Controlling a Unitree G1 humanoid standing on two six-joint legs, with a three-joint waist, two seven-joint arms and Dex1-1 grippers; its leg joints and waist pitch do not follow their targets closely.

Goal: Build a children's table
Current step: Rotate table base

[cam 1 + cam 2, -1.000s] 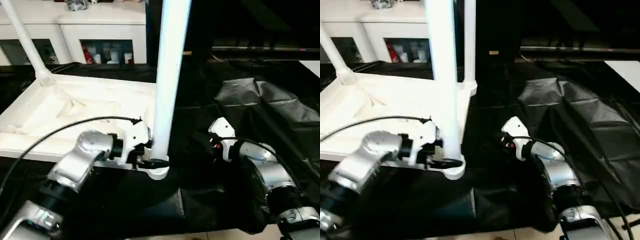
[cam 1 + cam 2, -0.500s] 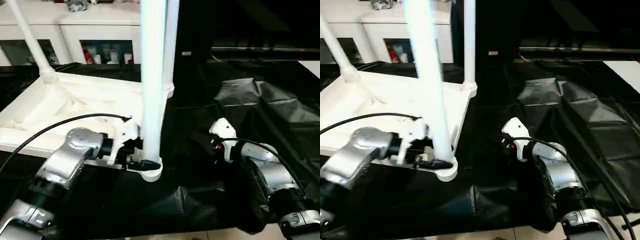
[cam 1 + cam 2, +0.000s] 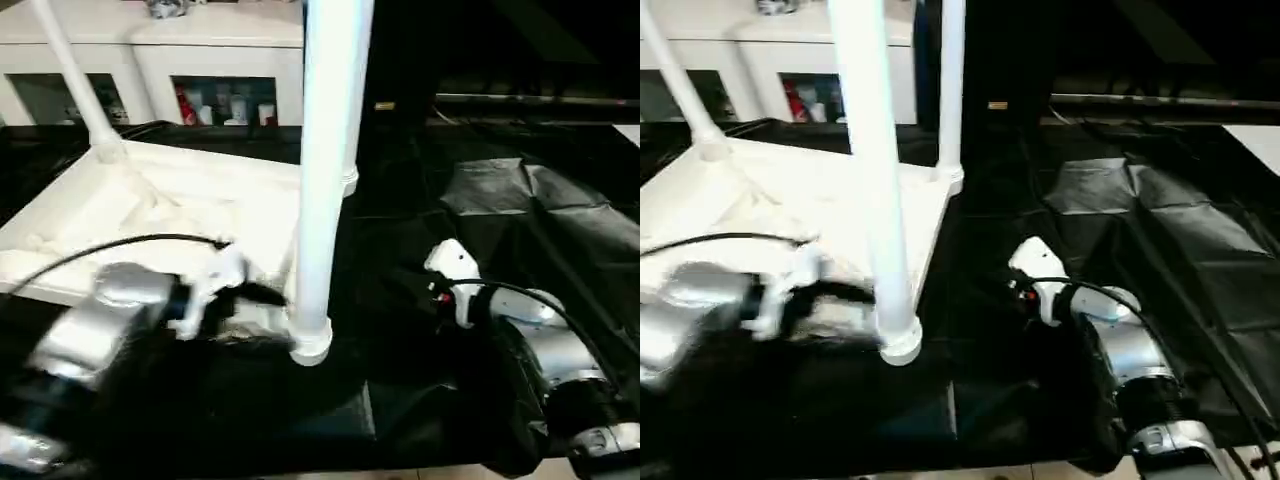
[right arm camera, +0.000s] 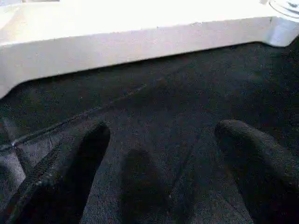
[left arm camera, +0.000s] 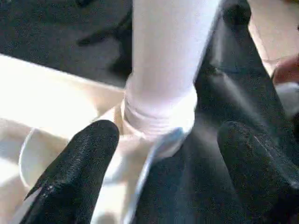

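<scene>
White plastic tabletop (image 3: 150,215) lies underside-up on black-covered surface (image 3: 480,230), w/ three tube legs standing in corner sockets. Near leg (image 3: 325,180) upright; left gripper (image 5: 163,154) fingers spread wide either side of its base, not touching. Right gripper (image 4: 159,158) fingers wide apart, holding nothing, above the cloth nr tabletop edge.

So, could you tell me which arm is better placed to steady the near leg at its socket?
Left. The left gripper stands open, its fingers either side of the near leg at its base. The right gripper is open over the black cloth, apart from the tabletop.
</scene>
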